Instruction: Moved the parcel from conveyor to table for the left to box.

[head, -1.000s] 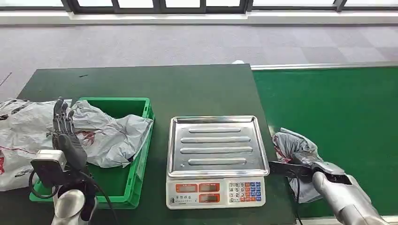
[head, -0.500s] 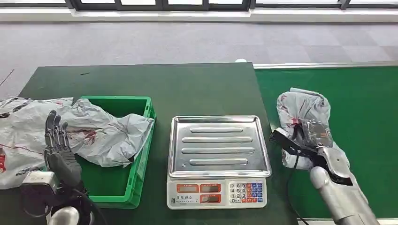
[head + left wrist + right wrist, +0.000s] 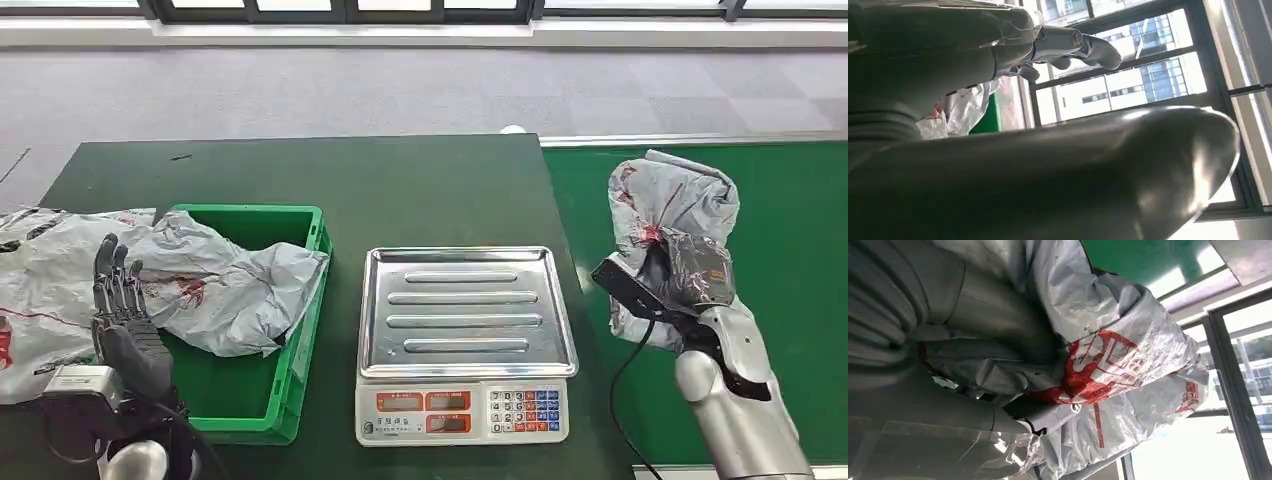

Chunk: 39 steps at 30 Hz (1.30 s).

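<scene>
Right hand (image 3: 690, 275) higher than half second ago, grey parcel (image 3: 672, 205) raised clear above conveyor (image 3: 800, 200), fingers clasped round it. Left hand (image 3: 125, 315) holds nothing, fingers extended, over green box (image 3: 300, 300) edge on table (image 3: 400, 190), beside scale (image 3: 465, 340).

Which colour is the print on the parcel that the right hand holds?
Red, on a grey plastic parcel; the right wrist view shows it best.

Parcel (image 3: 672, 200): crinkled glossy grey plastic film. Scale (image 3: 465, 330) tray: ribbed shiny metal. Crate (image 3: 300, 330): smooth green plastic. Bench (image 3: 350, 180): matt green.
</scene>
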{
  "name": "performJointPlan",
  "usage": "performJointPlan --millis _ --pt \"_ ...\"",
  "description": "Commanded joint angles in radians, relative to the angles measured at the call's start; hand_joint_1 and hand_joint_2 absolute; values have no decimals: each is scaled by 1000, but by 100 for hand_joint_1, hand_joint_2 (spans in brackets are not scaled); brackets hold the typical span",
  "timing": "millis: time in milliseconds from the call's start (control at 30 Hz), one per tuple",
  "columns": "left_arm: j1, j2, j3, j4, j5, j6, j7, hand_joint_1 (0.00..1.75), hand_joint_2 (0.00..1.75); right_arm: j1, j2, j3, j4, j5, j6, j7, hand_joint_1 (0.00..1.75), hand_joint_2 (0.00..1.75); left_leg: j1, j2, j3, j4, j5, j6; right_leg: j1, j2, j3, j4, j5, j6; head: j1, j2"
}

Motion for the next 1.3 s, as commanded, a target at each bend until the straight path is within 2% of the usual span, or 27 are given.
performJointPlan --millis 33,167,300,333,433,467,533,567,600,667,733,767,800,1000,1133,1300 --pt "-8 -1 20 18 1 9 10 0 0 19 34 -99 -42 -13 -1 -23 175 175 0 -1 2 -1 1 -1 0 -1 -1 0 0 0 0 0" --pt "2 0 18 8 9 8 17 0 0 70 38 -146 -89 -40 -23 -16 175 175 0 -1 3 -1 1 -1 0 -1 0 -1 0 0 0 0" --pt "1 2 10 19 12 3 17 0 0 72 30 -159 -108 -44 -25 -16 175 175 0 -2 2 -1 1 -1 0 -1 0 0 0 0 0 0" --pt "-26 1 -5 45 23 -18 19 0 0 1 45 -112 -81 -83 -40 -114 175 175 0 -1 2 -2 2 -1 0 0 0 -1 1 0 0 0" --pt "-76 -4 -30 83 29 -19 20 0 0 -123 126 5 -16 -53 -52 -145 175 175 -1 4 -1 -2 3 -2 -1 5 -2 -2 3 -1 0 0" --pt "-91 -5 -36 91 34 -23 23 0 0 -147 155 47 -5 -73 -42 -169 175 175 -1 9 -7 -2 3 -2 -1 10 -5 -1 6 -1 0 0" --pt "-110 -7 -45 101 41 -22 28 0 0 -190 198 122 25 -90 -53 -186 175 175 0 14 -6 -2 2 -2 -1 14 -5 -1 7 -2 0 0" --pt "-118 -7 -49 107 43 -19 30 0 0 -218 219 170 59 -104 -74 -182 175 175 0 10 -8 -2 1 -1 -1 9 -5 -1 5 -1 0 0" --pt "-118 -6 -50 107 43 -19 30 0 0 -222 221 185 63 -104 -83 -172 175 175 0 14 -7 -3 3 -3 0 12 -6 -2 7 -3 0 0" --pt "-115 -5 -49 104 45 -19 30 0 0 -217 204 198 55 -118 -90 -164 175 175 1 12 -5 -3 3 -4 0 11 -4 -1 6 -4 0 0" --pt "-112 -3 -49 103 46 -19 29 0 0 -213 192 198 50 -127 -93 -164 175 175 1 7 -6 -2 5 -5 1 7 -5 0 5 -4 0 0" --pt "-111 -3 -49 102 46 -20 29 0 0 -211 189 196 49 -129 -94 -165 175 175 0 4 1 -2 6 -4 0 4 -5 1 4 -4 0 0" --pt "-110 -4 -49 102 47 -22 29 0 0 -209 189 199 44 -148 -88 -180 175 175 1 3 1 -2 7 -5 1 3 -5 0 5 -4 0 0" --pt "-176 -26 -70 163 34 -34 33 0 0 -186 281 307 58 -182 -80 -222 175 175 1 1 -1 -2 8 -5 1 2 -5 1 7 -4 0 0" --pt "-173 -24 -74 160 25 -34 38 0 0 -210 292 326 78 -178 -65 -209 175 175 1 1 -2 -1 8 -6 0 2 -7 1 7 -5 0 0" --pt "-173 0 -73 170 36 -39 37 0 0 -270 311 368 222 -190 30 -192 175 175 1 1 -1 -2 9 -5 0 3 -7 0 8 -4 0 0"
